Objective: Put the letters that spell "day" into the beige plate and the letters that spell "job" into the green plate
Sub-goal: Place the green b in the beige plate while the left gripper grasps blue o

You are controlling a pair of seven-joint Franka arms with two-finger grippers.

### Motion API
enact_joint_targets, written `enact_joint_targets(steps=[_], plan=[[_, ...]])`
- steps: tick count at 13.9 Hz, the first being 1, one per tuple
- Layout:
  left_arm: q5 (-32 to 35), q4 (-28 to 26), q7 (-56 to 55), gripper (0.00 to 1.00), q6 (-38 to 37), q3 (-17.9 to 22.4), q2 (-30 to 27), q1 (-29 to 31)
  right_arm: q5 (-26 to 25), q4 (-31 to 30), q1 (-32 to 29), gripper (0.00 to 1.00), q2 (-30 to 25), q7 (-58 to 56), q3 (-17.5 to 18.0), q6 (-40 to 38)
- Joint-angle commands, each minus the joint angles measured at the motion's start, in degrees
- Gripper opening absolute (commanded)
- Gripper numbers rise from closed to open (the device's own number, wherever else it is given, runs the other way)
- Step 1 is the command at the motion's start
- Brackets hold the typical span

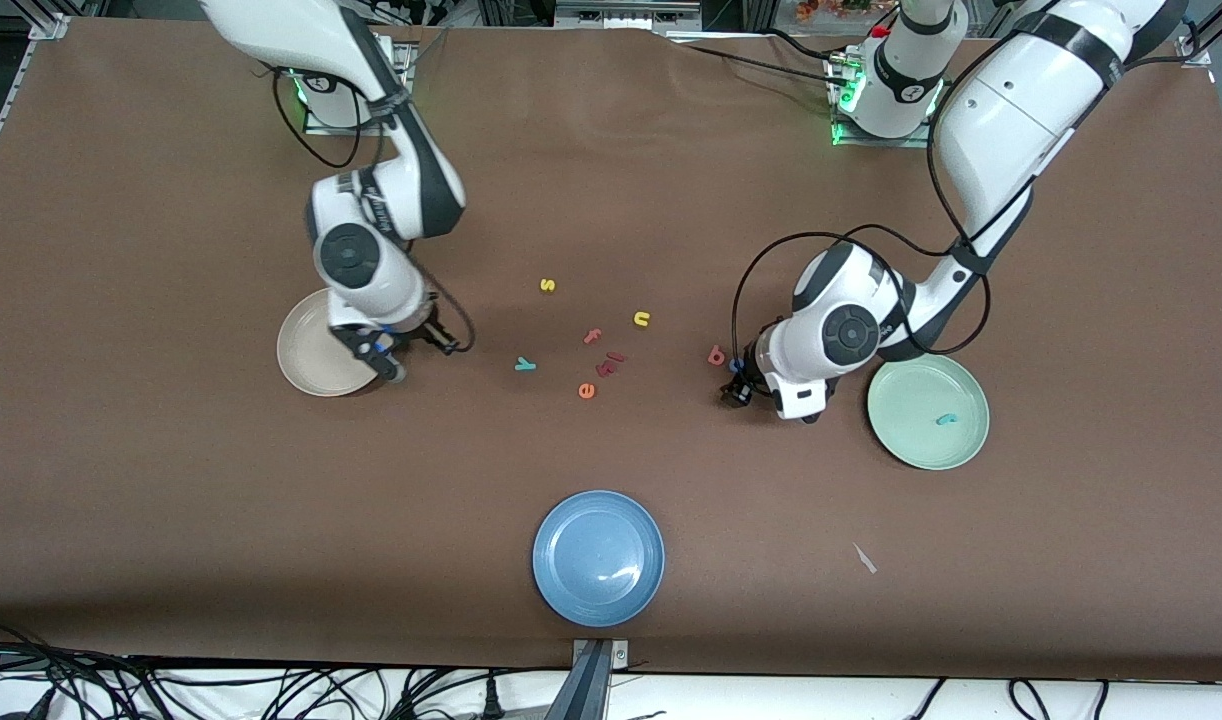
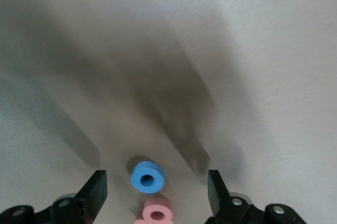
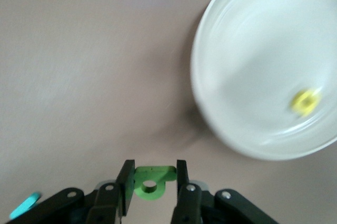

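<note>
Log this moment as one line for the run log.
right pincer: shut on green d, beside beige plate | left pincer: open over blue o | teal j: in green plate

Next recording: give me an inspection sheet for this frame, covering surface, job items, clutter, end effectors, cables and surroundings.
Surface: brown table cover, flat.
Job's things: beige plate holds a yellow a; green plate holds a teal j; teal y, blue o and pink b lie on the table.
Clutter: blue plate; yellow s, yellow n, orange e, pink f; paper scrap.
End effectors: right end effector shut on green d, beside the beige plate; left end effector open, straddling the blue o.
Cables: black loops along both arms.
Surroundings: more cables below the table's edge.
</note>
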Motion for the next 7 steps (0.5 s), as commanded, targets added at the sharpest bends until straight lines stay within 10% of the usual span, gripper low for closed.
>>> enact_joint_targets(steps=[1, 4, 7], plan=[[4.0, -2.8, -5.7, 0.78, 1.4, -0.1, -1.6, -0.1, 0.2, -0.8, -0.2, 0.17, -0.7, -13.0, -6.2, -2.9], [4.0, -2.9, -6.4, 0.6, 1.3, -0.2, -1.8, -0.2, 1.0, -4.3, -2.3, 0.18, 0.2, -22.6, -9.2, 0.7], [4.0, -2.9, -6.3, 0.15, 1.3, -0.2, -1.7, -0.1, 1.3, -6.0, -6.7, 0.32, 2.0, -29.6, -9.1, 5.3]])
